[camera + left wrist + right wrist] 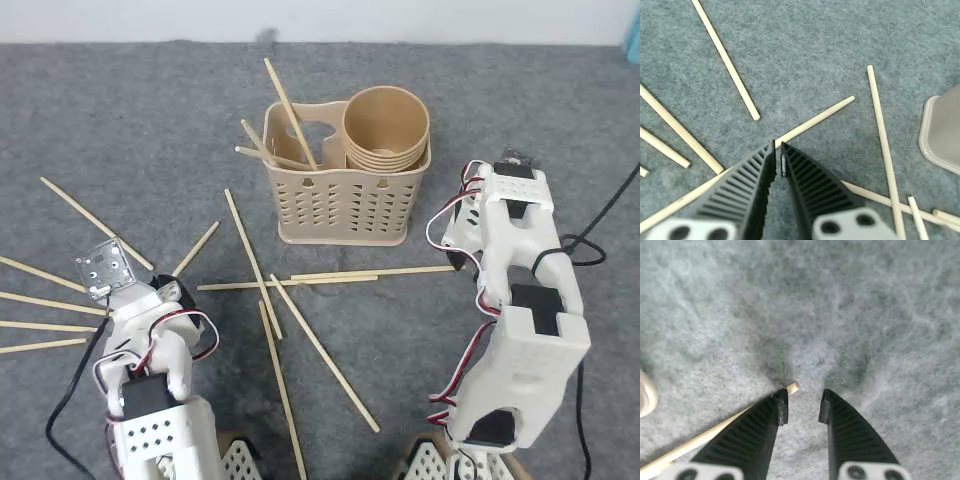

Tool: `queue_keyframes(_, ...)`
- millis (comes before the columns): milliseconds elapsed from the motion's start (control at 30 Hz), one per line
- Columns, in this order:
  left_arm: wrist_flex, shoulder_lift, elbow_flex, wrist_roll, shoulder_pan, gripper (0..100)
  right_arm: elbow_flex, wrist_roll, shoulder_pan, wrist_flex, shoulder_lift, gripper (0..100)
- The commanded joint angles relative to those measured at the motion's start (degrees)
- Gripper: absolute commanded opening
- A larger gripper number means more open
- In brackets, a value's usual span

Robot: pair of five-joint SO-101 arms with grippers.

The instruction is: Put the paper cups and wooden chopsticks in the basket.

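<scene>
Counting progress, we find the paper cups (386, 125) stacked in the basket (345, 215) beside a few chopsticks (290, 100), while many loose chopsticks (322, 350) lie scattered on the carpet (150, 120). Our left gripper (778, 145) hangs, jaws pressed together, over one stick (815, 117); the right gripper (803, 405) has its jaws spread beside a chopstick end (792, 387).

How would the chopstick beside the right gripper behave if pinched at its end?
The chopstick looks thin, straight wood: likely stiff and light. Gripped at its end, it would probably swing downward. The fuzzy carpet likely limits rolling.

no readable text, labels or numbers
</scene>
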Motion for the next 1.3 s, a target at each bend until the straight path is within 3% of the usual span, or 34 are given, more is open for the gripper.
queue_keyframes(0, -1.8, -0.6, -0.2, -0.7, 0.4, 1, -3.3, -1.1, 0.5, 1.1, -0.1, 13.2)
queue_keyframes(300, -1.8, -0.6, -0.2, -0.7, 0.4, 1, -5.3, -4.0, -3.6, 0.6, 0.5, 13.3)
queue_keyframes(1167, -1.8, -0.6, -0.2, -2.1, 0.4, 1, -5.5, -6.3, -3.7, -0.3, 2.3, 12.8)
queue_keyframes(1267, -1.8, -0.6, -0.2, -2.1, 0.4, 1, -5.5, -6.3, -3.9, -0.5, 2.3, 9.1)
